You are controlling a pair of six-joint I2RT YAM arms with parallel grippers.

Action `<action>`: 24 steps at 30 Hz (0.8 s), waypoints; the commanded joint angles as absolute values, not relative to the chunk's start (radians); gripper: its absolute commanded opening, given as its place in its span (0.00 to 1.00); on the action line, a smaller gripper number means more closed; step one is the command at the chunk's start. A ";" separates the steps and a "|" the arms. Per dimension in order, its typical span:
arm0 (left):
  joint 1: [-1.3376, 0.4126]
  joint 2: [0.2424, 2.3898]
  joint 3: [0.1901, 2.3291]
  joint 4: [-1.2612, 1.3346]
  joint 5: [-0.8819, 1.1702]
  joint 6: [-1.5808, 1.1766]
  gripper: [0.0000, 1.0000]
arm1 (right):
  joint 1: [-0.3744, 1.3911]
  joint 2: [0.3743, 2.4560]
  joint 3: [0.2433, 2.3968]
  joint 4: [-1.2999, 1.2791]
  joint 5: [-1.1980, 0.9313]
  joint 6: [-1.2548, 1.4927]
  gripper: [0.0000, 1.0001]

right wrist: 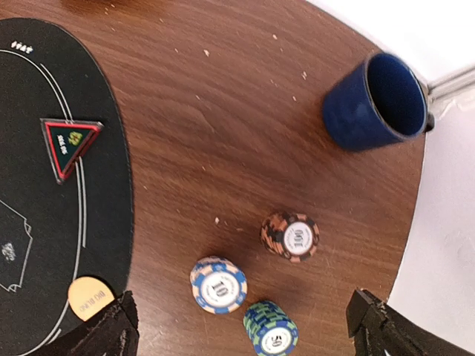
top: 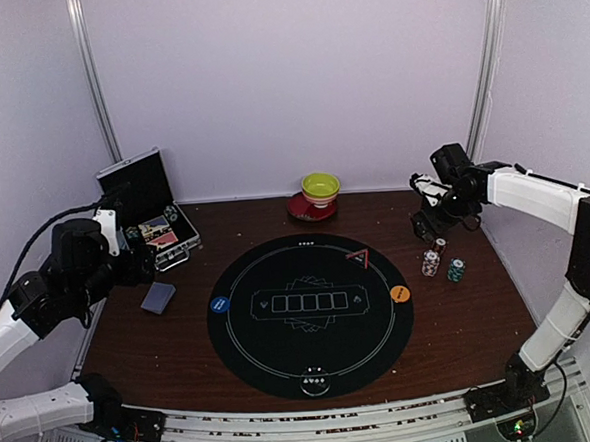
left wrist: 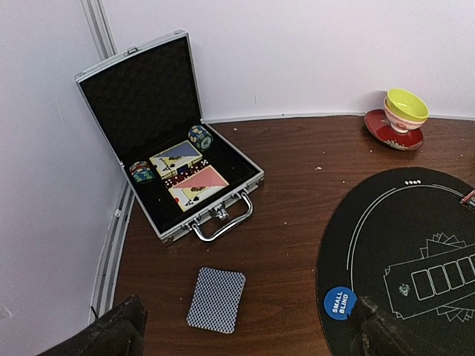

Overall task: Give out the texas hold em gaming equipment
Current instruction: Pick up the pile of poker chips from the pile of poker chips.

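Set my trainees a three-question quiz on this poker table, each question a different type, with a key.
1. True or false: the metal case lies shut.
2. How many chip stacks stand on bare wood near the blue mug? A two, B three, C five.
3. Fill in: the card deck lies face ____.
Key: 1 false; 2 B; 3 down.
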State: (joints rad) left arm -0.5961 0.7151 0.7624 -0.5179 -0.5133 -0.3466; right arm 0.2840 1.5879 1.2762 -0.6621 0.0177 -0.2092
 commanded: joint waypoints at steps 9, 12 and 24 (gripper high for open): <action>-0.590 0.636 0.721 -0.480 -0.412 -0.327 0.98 | 0.175 1.580 1.191 -0.650 -0.022 -0.237 0.99; -0.589 0.647 0.719 -0.477 -0.389 -0.323 0.98 | 0.175 1.582 1.166 -0.636 -0.040 -0.254 0.98; -0.554 0.634 0.712 -0.463 -0.354 -0.321 0.98 | 0.177 1.686 1.181 -0.627 -0.085 -0.221 0.89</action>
